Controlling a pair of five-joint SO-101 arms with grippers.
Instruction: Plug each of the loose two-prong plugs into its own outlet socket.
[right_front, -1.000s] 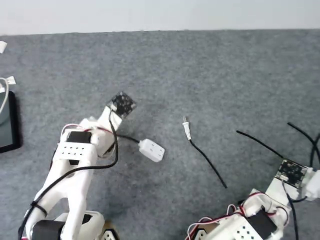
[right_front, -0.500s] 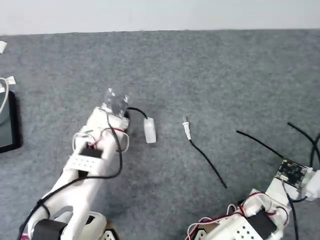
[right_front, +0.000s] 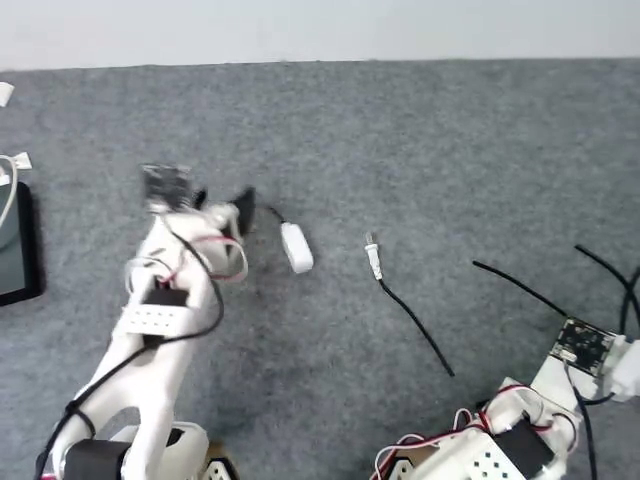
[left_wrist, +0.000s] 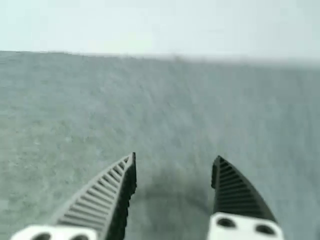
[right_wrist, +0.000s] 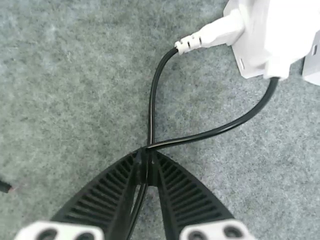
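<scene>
DESK: Where did the loose plug lie?

PHOTOGRAPHER: The white two-prong plug (right_front: 373, 258) lay flat on the grey mat (right_front: 420, 140) near the table's middle, unplugged. Its thin black lead (right_front: 415, 322) trailed toward the right arm (right_front: 500, 450) at the near edge. A small white outlet socket (right_front: 296, 247) rested on the mat just to the plug's left, apart from it, with a short black tail (right_front: 268, 212) running back toward the left arm (right_front: 155, 310).

DESK: What was the left gripper doing?

PHOTOGRAPHER: The left gripper (left_wrist: 175, 159) stood partly open, its ribbed fingers (left_wrist: 117, 200) spread above bare mat with nothing between them. Seen from above, whether the tail touched that gripper could not be told.

DESK: And the right?

PHOTOGRAPHER: The right gripper (right_wrist: 148, 152) was pinched closed on a black cord (right_wrist: 151, 110). From the fingertips one strand rose to a white plug (right_wrist: 207, 36) seated in a white socket block (right_wrist: 272, 30). A second strand curved away and ended in a second white plug at the same block, which lay on the mat beyond the jaws.

DESK: Anything else on the table?

PHOTOGRAPHER: Two more black cables (right_front: 520, 288) crossed the mat on the right side, and a dark flat device (right_front: 18, 250) sat at the far left edge.
</scene>
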